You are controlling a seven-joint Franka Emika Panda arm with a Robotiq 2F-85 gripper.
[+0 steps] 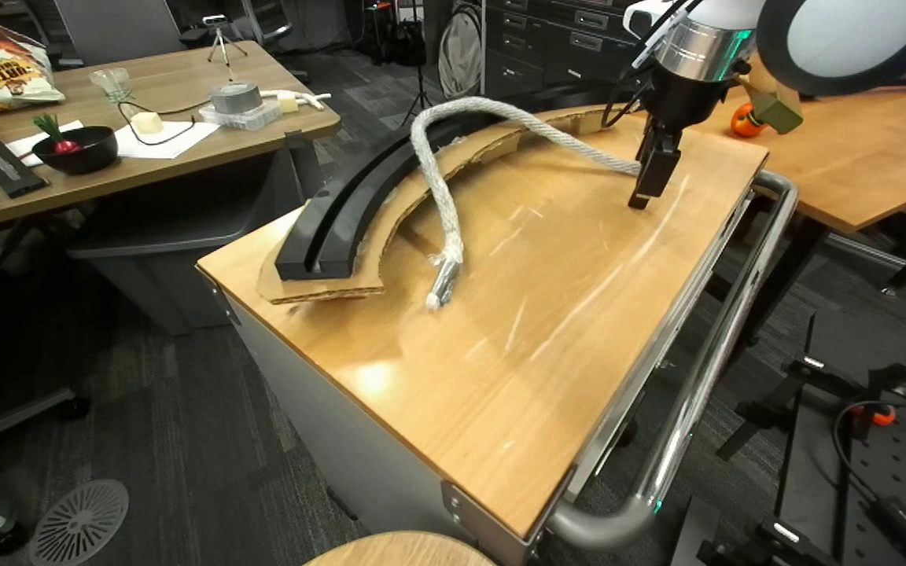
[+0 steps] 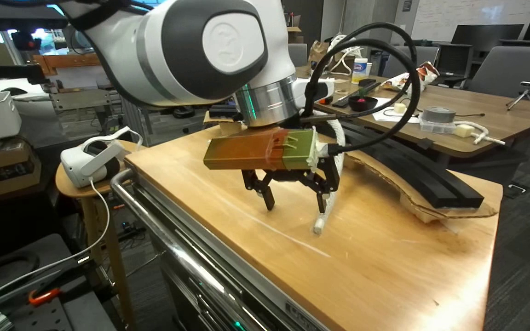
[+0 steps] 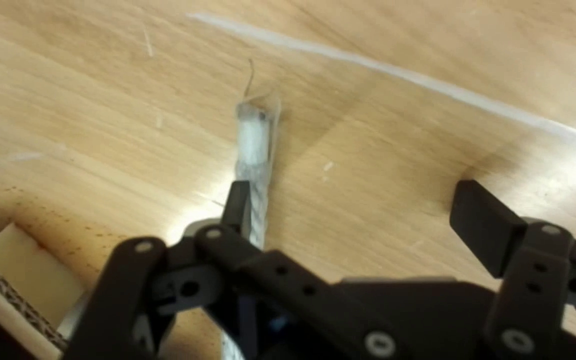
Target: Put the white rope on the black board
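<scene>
The white rope [image 1: 439,185] arches over the middle of the black board [image 1: 343,236] in an exterior view. Its near end, wrapped in silver tape, lies on the wooden top. Its other end lies by my gripper [image 1: 638,200]. That end also shows in an exterior view [image 2: 319,225] and in the wrist view [image 3: 253,140]. The black board [image 2: 430,179] curves along the far edge on cardboard. My gripper [image 2: 296,208] is open above the top. In the wrist view, the gripper [image 3: 352,200] has its left finger right alongside the rope; I cannot tell if they touch.
The cardboard base [image 1: 370,267] juts inward from the board; its edge shows at lower left in the wrist view [image 3: 18,310]. A chrome handle [image 1: 697,401] runs along the cart's side. A cluttered table [image 1: 280,86] stands beyond. A headset [image 2: 92,158] sits on a stool.
</scene>
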